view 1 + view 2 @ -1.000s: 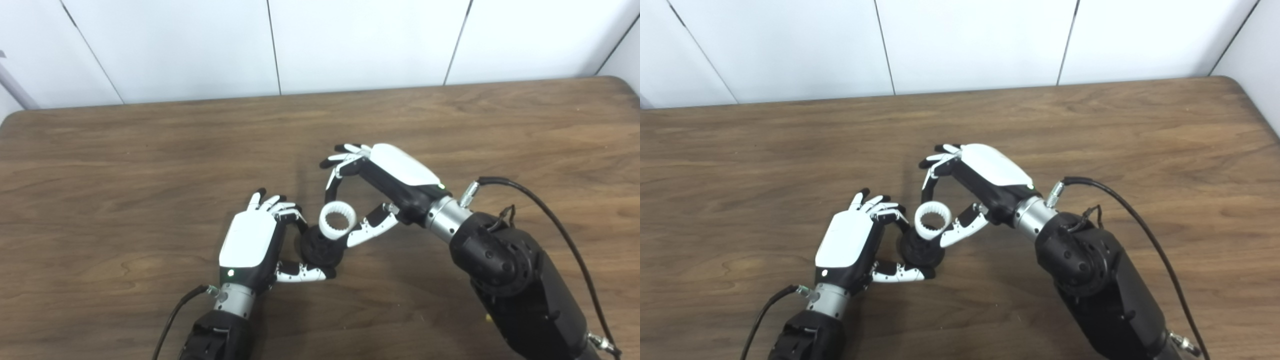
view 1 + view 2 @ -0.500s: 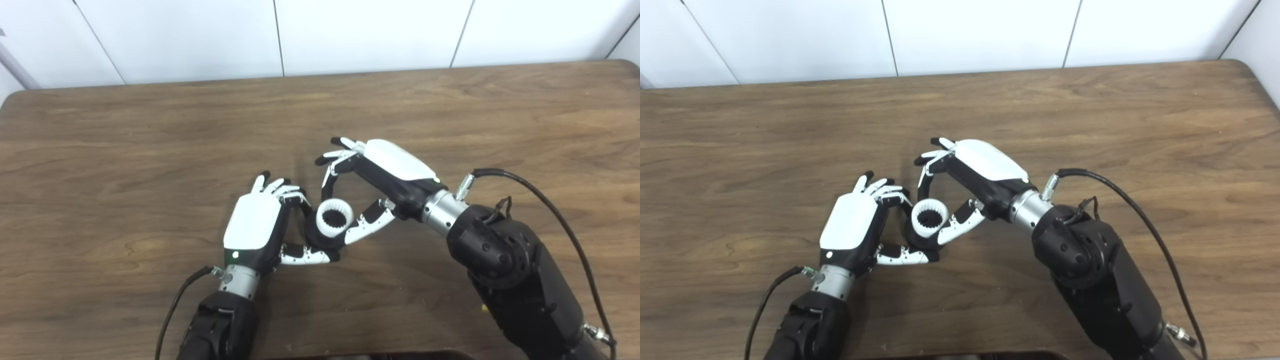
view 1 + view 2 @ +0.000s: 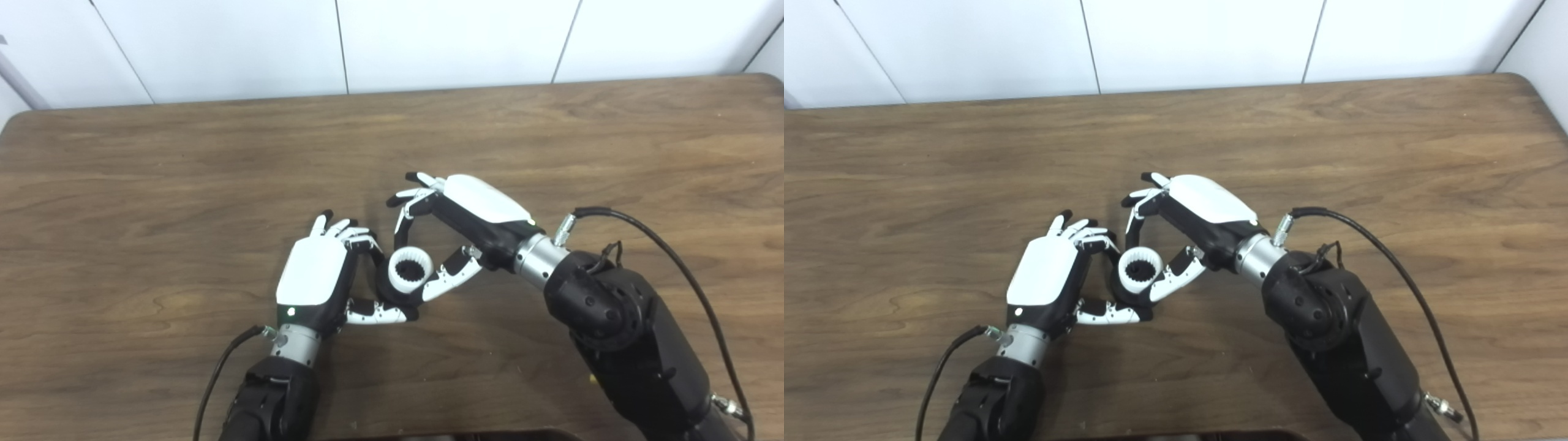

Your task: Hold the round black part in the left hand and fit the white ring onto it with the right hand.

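Left eye view showed the fitting step itself under way: the white ring (image 3: 410,276) sat on top of the round black part (image 3: 392,293), dark teeth showing through its hole, near the middle of the bench (image 3: 153,184). I could not tell whether the ring was fully seated. The left robot hand (image 3: 315,282), at nine o'clock of the pair, was clasped on the black part, thumb under it and fingers curled over its far side. The right robot hand (image 3: 456,236), reaching in from three o'clock, pinched the ring between its thumb at four o'clock and one finger at twelve, the other fingers spread clear. To my eye the next move called for a level press down before letting go.
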